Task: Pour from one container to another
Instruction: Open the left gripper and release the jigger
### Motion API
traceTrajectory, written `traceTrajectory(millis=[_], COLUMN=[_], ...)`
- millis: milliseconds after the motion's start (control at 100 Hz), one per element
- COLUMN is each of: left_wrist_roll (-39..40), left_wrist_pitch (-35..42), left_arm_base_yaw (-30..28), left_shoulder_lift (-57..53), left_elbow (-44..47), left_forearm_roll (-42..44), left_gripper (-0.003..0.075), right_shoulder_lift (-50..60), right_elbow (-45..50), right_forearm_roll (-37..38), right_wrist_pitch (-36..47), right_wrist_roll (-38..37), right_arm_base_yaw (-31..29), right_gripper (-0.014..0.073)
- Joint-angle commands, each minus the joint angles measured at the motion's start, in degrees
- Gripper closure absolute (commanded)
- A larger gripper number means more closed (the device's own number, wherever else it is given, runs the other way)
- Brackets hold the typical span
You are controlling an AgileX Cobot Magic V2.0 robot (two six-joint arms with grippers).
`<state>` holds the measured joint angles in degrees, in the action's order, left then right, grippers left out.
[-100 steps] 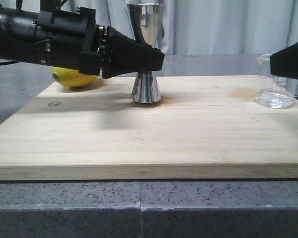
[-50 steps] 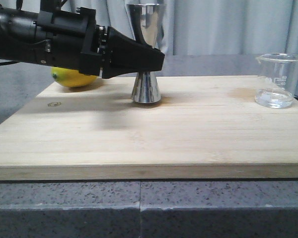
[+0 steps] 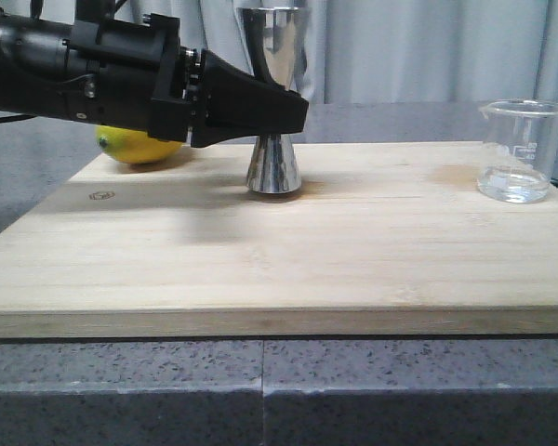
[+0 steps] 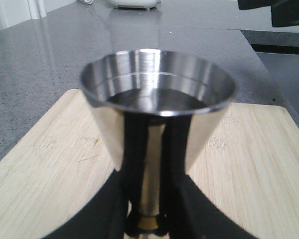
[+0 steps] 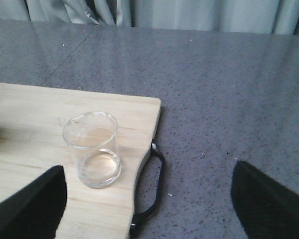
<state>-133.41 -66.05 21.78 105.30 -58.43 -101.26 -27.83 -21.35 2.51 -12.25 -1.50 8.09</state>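
The steel jigger (image 3: 273,165) stands upright on the far middle of the wooden board (image 3: 279,260). My left gripper (image 3: 293,116) reaches in from the left and is shut on its narrow waist. In the left wrist view the jigger (image 4: 157,99) fills the frame, and my left gripper (image 4: 148,221) clamps the gold band. A dark level surface shows inside the jigger's top cup. The glass beaker (image 3: 519,153) stands alone at the board's right end with a little clear liquid. My right gripper (image 5: 147,172) is open, its fingers wide apart and short of the beaker (image 5: 92,149).
A yellow lemon (image 3: 135,147) lies at the board's far left corner, behind my left arm. A black loop handle (image 5: 154,189) hangs off the board's right edge, close to the beaker. Grey speckled counter surrounds the board, and curtains hang behind.
My right gripper has drawn back from the beaker and left the front view to the right. The beaker stays standing on the board. The left gripper and jigger have not moved.
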Motion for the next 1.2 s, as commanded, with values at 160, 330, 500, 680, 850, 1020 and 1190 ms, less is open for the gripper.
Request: traceTrajectory(millis=[160, 330, 500, 680, 850, 1020, 1190], left_wrist_roll=[0.17, 0.17, 0.17, 0.17, 0.17, 0.17, 0.17], left_wrist_pitch=[-6.06, -6.06, -6.06, -6.06, -6.06, -6.06, -6.06], left_arm_base_yaw=[0.54, 0.54, 0.54, 0.54, 0.54, 0.54, 0.54], left_shoulder_lift=[-2.66, -2.66, -2.66, -2.66, -2.66, -2.66, -2.66], left_elbow=[-1.59, -1.59, -1.59, -1.59, -1.59, -1.59, -1.59], left_forearm_roll=[-4.85, -4.85, -4.85, -4.85, -4.85, -4.85, -4.85], left_gripper=[0.0713, 0.0713, 0.0713, 0.0713, 0.0713, 0.0713, 0.0713], right_shoulder_lift=[1.83, 1.83, 1.83, 1.83, 1.83, 1.83, 1.83], right_elbow=[-2.24, -2.24, -2.24, -2.24, -2.24, -2.24, -2.24], right_forearm_roll=[2.05, 2.05, 2.05, 2.05, 2.05, 2.05, 2.05], right_wrist_pitch=[4.63, 4.75, 5.05, 5.4, 5.9, 7.5, 9.44], right_wrist_roll=[-0.11, -0.11, -0.11, -0.11, -0.11, -0.11, -0.11], right_arm_base_yaw=[-0.47, -0.47, -0.47, -0.47, -0.47, -0.47, -0.47], right_gripper=[-0.0022, -0.0022, -0.0022, -0.0022, -0.0022, -0.0022, -0.0022])
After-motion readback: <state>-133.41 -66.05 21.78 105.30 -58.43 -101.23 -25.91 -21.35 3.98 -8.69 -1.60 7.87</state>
